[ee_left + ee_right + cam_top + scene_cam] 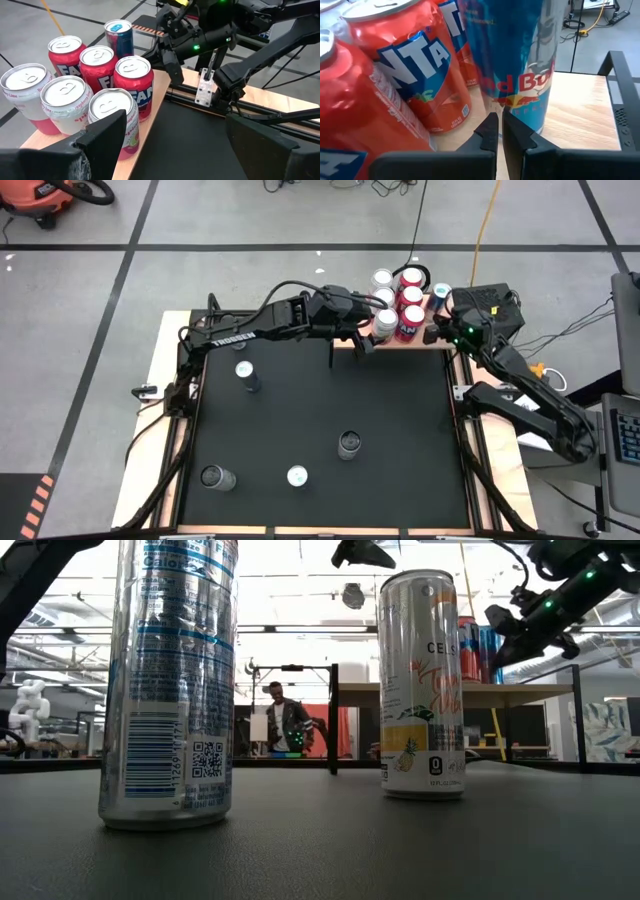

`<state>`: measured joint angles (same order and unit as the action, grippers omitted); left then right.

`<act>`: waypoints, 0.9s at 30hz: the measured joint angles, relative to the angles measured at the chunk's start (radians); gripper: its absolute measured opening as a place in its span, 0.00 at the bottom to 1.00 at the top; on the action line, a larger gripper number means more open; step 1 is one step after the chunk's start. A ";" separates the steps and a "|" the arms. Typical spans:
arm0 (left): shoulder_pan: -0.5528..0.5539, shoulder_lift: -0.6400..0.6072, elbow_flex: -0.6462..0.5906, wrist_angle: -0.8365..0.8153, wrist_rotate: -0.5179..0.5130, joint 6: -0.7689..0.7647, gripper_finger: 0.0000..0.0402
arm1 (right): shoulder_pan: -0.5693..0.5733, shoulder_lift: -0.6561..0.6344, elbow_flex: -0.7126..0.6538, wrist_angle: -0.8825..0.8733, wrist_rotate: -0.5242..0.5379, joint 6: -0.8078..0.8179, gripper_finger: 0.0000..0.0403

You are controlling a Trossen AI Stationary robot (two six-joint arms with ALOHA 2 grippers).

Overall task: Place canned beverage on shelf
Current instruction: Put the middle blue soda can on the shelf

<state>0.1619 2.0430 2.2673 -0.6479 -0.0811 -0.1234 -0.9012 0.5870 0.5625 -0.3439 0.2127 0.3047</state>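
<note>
The shelf (440, 340) stands at the far right corner of the black table (320, 430), and seven cans are grouped on it: three red cans (134, 82), three pale cans (112, 120) and one blue can (119, 35) at the far end of the cluster. The left gripper (348, 348) hovers at the shelf's near edge with its fingers spread wide and nothing between them; in the left wrist view the nearest pale can sits just beyond one finger, so the judgement is that a can is set down and the arm stands at the release point. The right gripper (496, 131) is beside the shelf's right end, its fingers pressed together and empty, close in front of the blue can. Four cans are on the table, well apart from the shelf: one near the left arm (246, 373), one at mid-table (349, 444) and two toward the near edge (297, 476). To finish this step well, the left gripper should probably be drawn straight back from the shelf with the fingers kept spread, so that neither finger brushes the pale can, which stands near the board's edge and could tip off. The next pick is likely best taken from the can nearest the left arm.
</note>
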 joint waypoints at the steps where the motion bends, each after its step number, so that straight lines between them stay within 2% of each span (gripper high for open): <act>1: 0.000 0.000 0.000 0.000 0.000 0.000 0.85 | 0.000 0.009 0.000 0.008 0.000 -0.002 0.01; 10: 0.000 0.000 0.000 -0.002 0.000 -0.001 0.85 | 0.000 0.080 0.000 0.085 0.034 -0.017 0.01; 23: 0.000 0.000 0.000 -0.042 -0.002 -0.002 0.85 | 0.000 0.080 0.000 0.087 0.048 -0.009 0.01; 27: 0.000 0.000 0.000 -0.043 -0.002 -0.001 0.85 | 0.000 0.054 0.000 0.073 0.021 -0.009 0.01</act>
<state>0.1619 2.0430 2.2673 -0.6911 -0.0834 -0.1246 -0.9012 0.6414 0.5625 -0.2707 0.2337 0.2955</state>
